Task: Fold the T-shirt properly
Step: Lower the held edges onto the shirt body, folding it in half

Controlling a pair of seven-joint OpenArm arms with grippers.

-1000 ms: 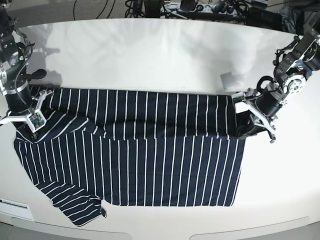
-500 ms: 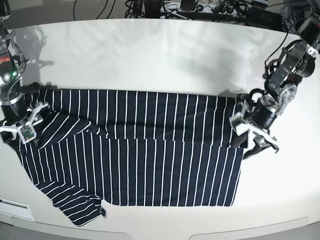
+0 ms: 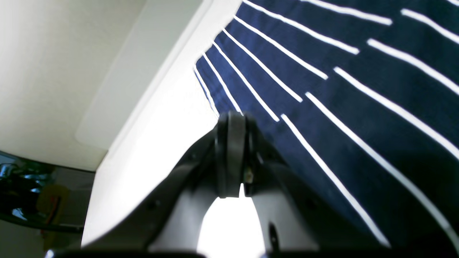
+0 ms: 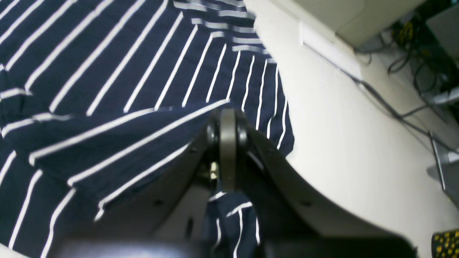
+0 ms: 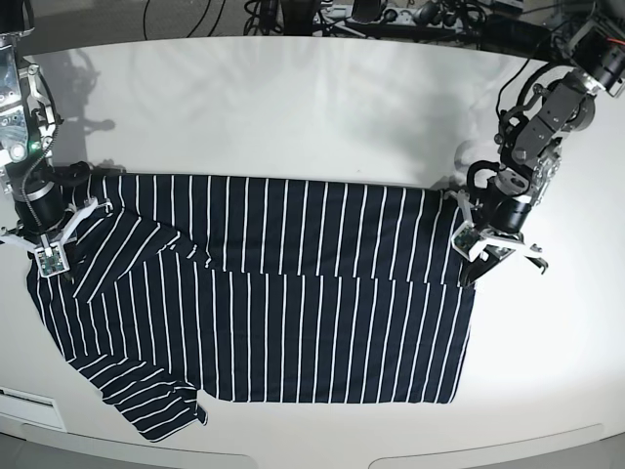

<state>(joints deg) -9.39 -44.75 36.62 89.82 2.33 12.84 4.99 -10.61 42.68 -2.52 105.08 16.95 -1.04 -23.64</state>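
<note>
The T-shirt, dark navy with thin white stripes, lies spread across the white table with its far edge folded toward me. My left gripper is shut at the shirt's right edge. In the left wrist view its closed tips meet the hem of the T-shirt. My right gripper is shut at the shirt's left end by the sleeve. In the right wrist view its tips pinch a raised fold of the T-shirt, and striped cloth shows between the fingers below the pads.
The round white table stretches bare behind the shirt. Cables and equipment crowd its far edge. A white label sits on the front left rim. One sleeve reaches close to the front edge.
Both grippers stayed shut and shifted slightly at the shirt's two ends. The left arm now stands more upright over the right hem.
</note>
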